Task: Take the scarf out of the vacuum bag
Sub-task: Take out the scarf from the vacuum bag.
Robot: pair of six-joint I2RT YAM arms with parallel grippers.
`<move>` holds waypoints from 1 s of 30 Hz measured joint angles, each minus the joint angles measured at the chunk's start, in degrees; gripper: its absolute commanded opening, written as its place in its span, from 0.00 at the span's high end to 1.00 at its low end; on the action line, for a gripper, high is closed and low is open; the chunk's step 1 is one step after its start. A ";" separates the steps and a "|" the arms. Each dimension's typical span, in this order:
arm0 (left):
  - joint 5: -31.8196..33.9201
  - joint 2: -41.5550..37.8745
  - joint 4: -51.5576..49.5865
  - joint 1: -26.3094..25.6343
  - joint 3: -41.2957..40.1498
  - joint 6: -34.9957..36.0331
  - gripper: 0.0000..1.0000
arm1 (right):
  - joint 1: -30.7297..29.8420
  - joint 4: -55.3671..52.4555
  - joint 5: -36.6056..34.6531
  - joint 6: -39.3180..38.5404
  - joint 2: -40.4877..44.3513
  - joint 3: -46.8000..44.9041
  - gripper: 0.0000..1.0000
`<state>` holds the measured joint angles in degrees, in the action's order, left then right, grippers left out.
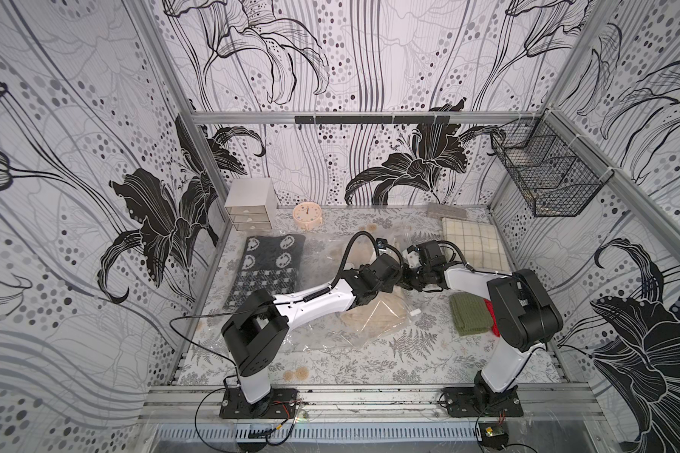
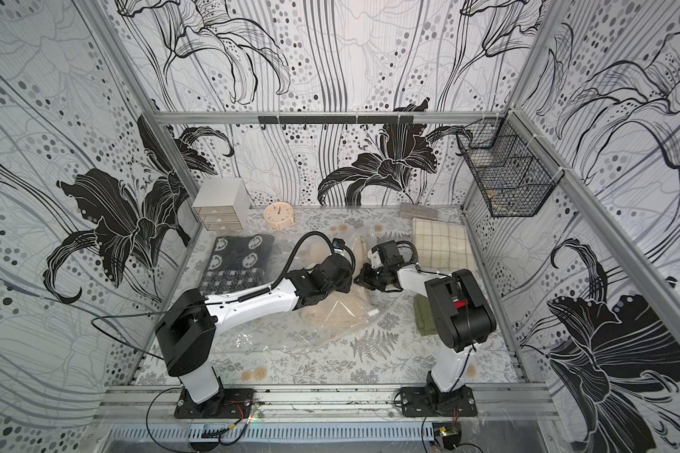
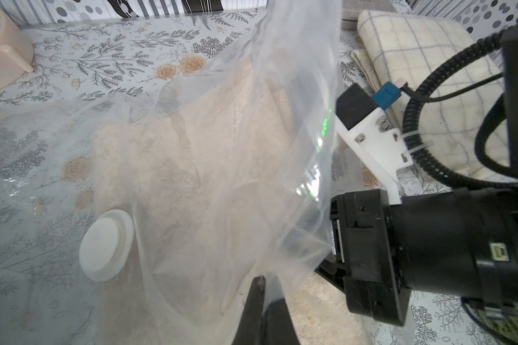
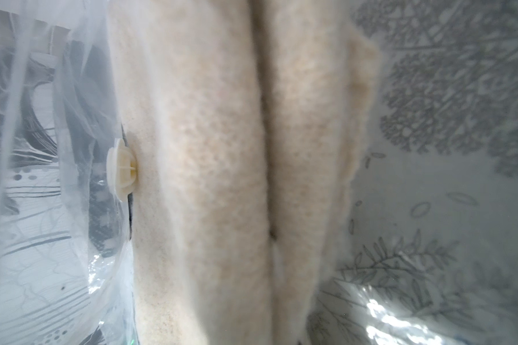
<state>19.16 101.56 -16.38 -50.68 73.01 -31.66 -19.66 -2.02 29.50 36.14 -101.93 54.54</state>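
Note:
The vacuum bag (image 1: 319,337) lies crinkled mid-table, its white zip slider (image 1: 415,312) at the near right edge and its round valve disc (image 3: 105,245) on top. The beige fuzzy scarf (image 1: 373,313) is inside it. My left gripper (image 3: 263,280) is shut on a lifted sheet of the bag's film (image 3: 281,89). My right gripper (image 1: 410,281) reaches into the bag's mouth just beside it. In the right wrist view the scarf (image 4: 207,179) hangs in folds right against the camera and hides the jaws, which are shut on it; the valve (image 4: 121,170) shows edge-on.
A dark patterned knit (image 1: 267,270) lies at the left, and a small drawer box (image 1: 249,204) and a clock (image 1: 308,215) stand at the back. A checked cream cloth (image 1: 472,243) is at the back right, and a green cloth (image 1: 470,317) lies beside the right arm. A wire basket (image 1: 546,176) hangs on the right wall.

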 measured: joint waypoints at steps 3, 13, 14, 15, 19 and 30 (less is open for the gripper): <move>-0.24 0.07 -0.09 0.00 -0.31 -0.13 1.00 | 0.09 0.39 0.00 -0.17 0.00 -1.99 1.00; -0.42 0.07 -0.15 -0.02 -0.94 -1.01 1.00 | 0.09 3.50 1.57 0.28 1.33 -7.30 1.00; -0.42 0.07 -0.11 -0.02 -0.94 -1.03 1.00 | 0.09 3.63 1.75 0.31 1.44 -7.52 1.00; -0.44 0.07 -0.13 -0.04 -0.94 -1.05 1.00 | 0.09 3.76 1.81 0.48 1.60 -7.74 1.00; -0.50 0.07 -0.11 -0.07 -0.94 -1.05 1.00 | 0.09 3.78 2.01 0.50 2.23 -8.31 1.00; -0.63 0.96 0.20 -0.07 -0.85 -0.96 1.00 | 0.09 1.81 1.49 0.46 4.83 -9.75 1.00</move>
<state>18.52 102.52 -16.19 -50.74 72.16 -32.62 -19.57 -0.21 30.98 36.60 -97.10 44.80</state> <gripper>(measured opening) 0.049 0.091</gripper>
